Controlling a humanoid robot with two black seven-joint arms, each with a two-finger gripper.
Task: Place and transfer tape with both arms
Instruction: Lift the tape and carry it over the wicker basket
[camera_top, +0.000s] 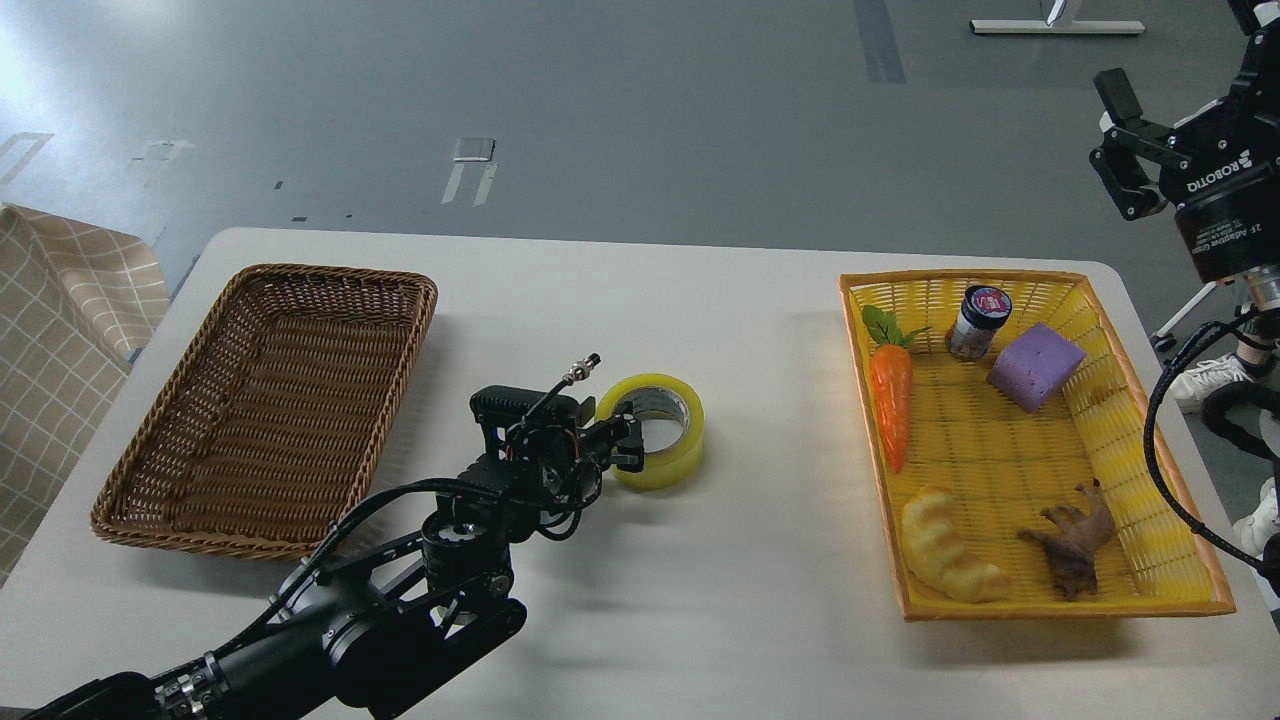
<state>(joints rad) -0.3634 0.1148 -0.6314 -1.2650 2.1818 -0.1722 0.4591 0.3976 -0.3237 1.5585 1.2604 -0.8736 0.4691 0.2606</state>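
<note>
A: Where is the tape (657, 432)?
B: Mid-table, between brown basket (270, 405) and yellow basket (1030, 440), bare table (760, 330) around it. Left gripper (625, 440) grasps its near wall.
A: Right gripper (1125, 150)?
B: Raised past the table's right edge, jaws spread, empty.

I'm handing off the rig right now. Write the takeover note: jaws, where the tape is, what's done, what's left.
Left gripper: at the tape on the table; jaws appear to straddle its near-left wall, but whether they are closed on it I cannot tell.
Right gripper: raised at far right, above and behind the yellow basket, jaws open, empty.
Tape: mid-table, between the brown wicker basket and the yellow basket, in neither.
Done: left arm has reached the tape.
Left: secure the tape, lift, and place it.
</note>
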